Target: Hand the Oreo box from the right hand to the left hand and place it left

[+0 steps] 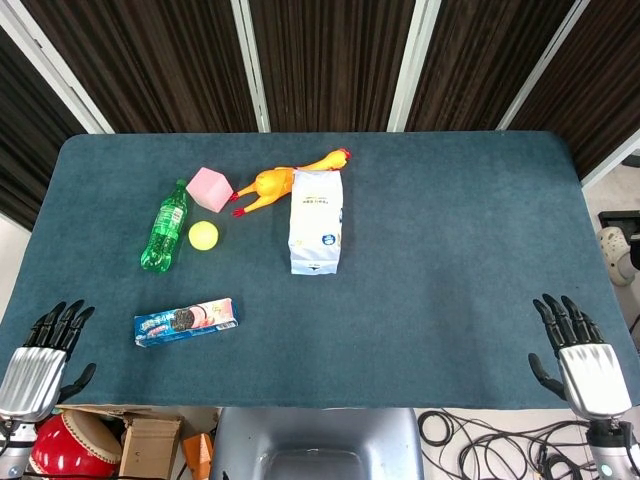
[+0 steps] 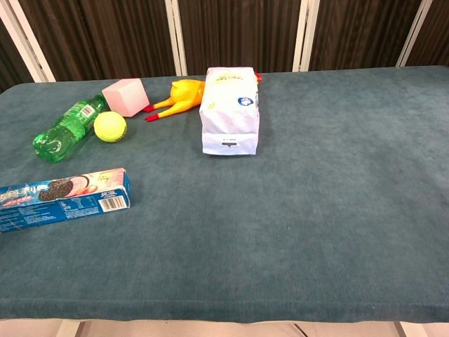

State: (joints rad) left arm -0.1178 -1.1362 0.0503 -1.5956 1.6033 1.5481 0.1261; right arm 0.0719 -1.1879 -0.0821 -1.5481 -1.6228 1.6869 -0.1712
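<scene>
The Oreo box [image 1: 186, 321] [image 2: 62, 198] lies flat on the blue table, near the front edge on the left side. No hand touches it. My left hand [image 1: 38, 362] hangs open at the front left corner, left of the box and apart from it. My right hand [image 1: 580, 360] is open at the front right corner, far from the box. Neither hand shows in the chest view.
A green bottle [image 1: 165, 225], a yellow ball [image 1: 203, 235], a pink cube [image 1: 210, 189], a rubber chicken [image 1: 285, 180] and a white bag [image 1: 316, 220] lie at the back left and middle of the table [image 1: 450, 230].
</scene>
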